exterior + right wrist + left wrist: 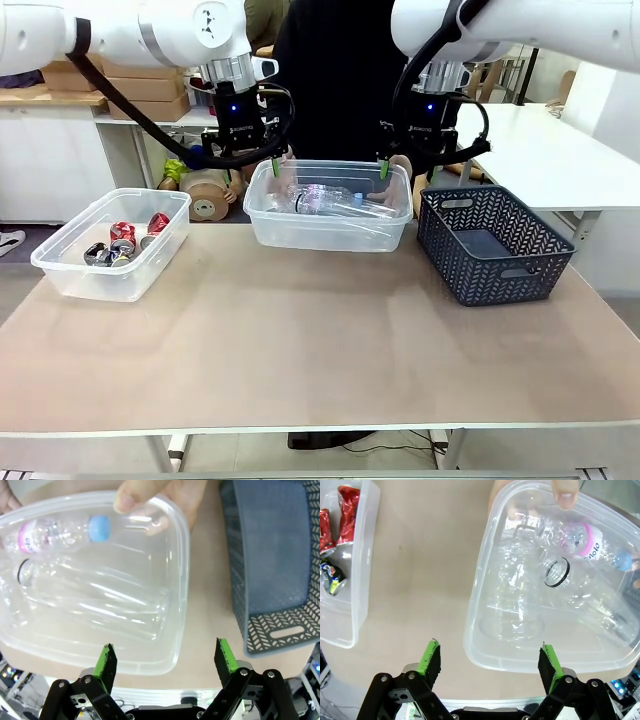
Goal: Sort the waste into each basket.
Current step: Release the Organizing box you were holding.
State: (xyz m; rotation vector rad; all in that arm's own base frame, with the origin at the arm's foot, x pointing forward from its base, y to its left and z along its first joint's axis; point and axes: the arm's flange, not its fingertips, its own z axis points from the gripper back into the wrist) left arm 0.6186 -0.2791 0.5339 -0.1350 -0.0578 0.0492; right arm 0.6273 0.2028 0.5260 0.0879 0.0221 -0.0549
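Spread green pads (pixel 431 659) above bottle tub (pixel 485 570)

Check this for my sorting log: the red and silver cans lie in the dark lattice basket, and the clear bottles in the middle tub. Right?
Not quite. The front view shows the red and silver metal cans in the clear plastic tub on the left; the dark lattice basket holds none.

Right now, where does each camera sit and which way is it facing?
Front view: between the arms, looking across the table at the person; both arms show.
Left wrist view: above the bottle tub, looking down; left tool open.
Right wrist view: looking down; right tool open, a hand on the rim.
Both wrist views share the bottle tub.
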